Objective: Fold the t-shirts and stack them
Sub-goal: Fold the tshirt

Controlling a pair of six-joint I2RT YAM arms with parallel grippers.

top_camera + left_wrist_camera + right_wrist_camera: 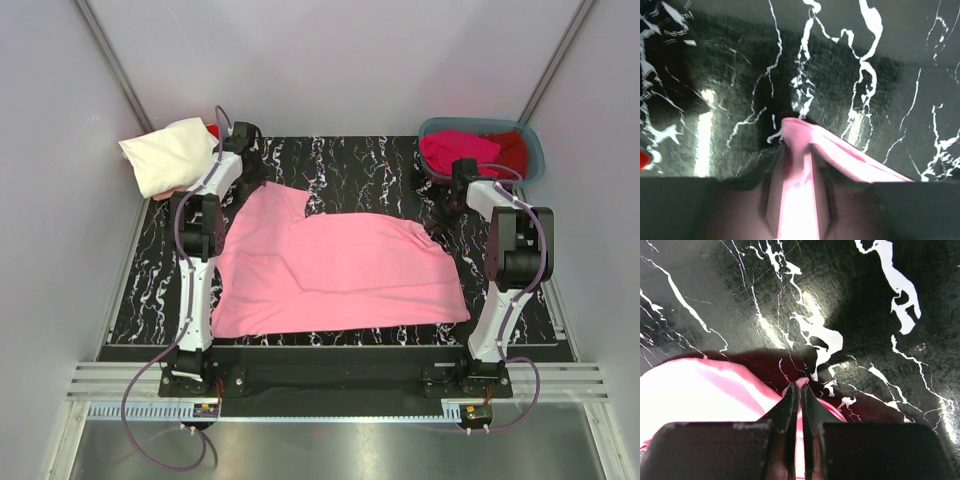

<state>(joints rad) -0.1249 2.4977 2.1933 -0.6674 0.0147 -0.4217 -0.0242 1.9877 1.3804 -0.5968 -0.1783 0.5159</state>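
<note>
Between the jaws of the left gripper (797,160) sits a narrow fold of the light pink t-shirt (330,270), jaws closed on it, the hem running out ahead and to the right of the tips. The right gripper (800,395) is likewise clamped on a thin edge of the same cloth. Only a sliver shows past its tips, and the bulk is bunched to their left. The shirt lies spread across the table (350,165), with both bites on its far edge. Risks, as judged: both bites look shallow, so a quick lift or uneven pull could slip the cloth free, most likely on the right. Arms moving out of step would skew the fold. The slab looks slick, so the body may slide instead of hinging. A wide carry could brush the cream-white tee (170,150) beyond the left jaws, or the tub (530,140) beyond the right jaws, which holds a magenta tee (455,150) and a dark red tee (510,150). Surface: glossy black, veined white, lamp glare just ahead of both sets of tips. Room: plain pale walls close on three sides, metal rails (330,385) at the arm bases.
</note>
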